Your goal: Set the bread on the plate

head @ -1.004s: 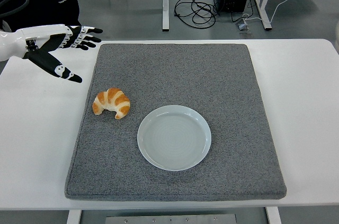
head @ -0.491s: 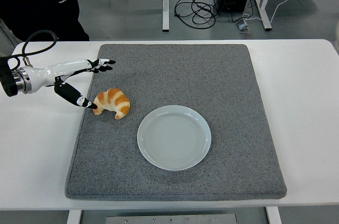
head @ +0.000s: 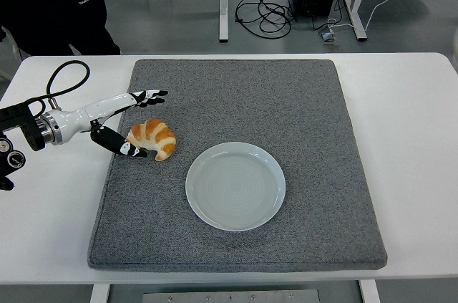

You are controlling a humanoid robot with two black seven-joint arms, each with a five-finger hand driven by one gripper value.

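- Left hand (head: 123, 120) is reaching in from the table's left edge, open wide: fingers (head: 147, 95) are stretching over the far side of the bread (head: 152, 138), thumb is lying low at its near-left side, at or just short of the crust. Nothing is gripped yet.
- Bread, a croissant, is sitting on the grey mat (head: 300, 102) toward the table's left edge, just beside the plate (head: 235, 185) but not touching it. Plate is empty, nearer the table's front edge, about mid-width.
- Risk: thumb is coming in low, so closing now is likely pushing the croissant toward the fingers rather than pinching it.
- Risk: fingers are sitting high and far back; a shallow close is probably catching only the curved top, and the flaky crust is likely crushing or slipping out.
- Risk: plate is close, so a nudged croissant is maybe bumping the rim and shifting the plate.
- Right hand is not showing. A person in dark clothes (head: 54, 2) is standing past the far-left corner.
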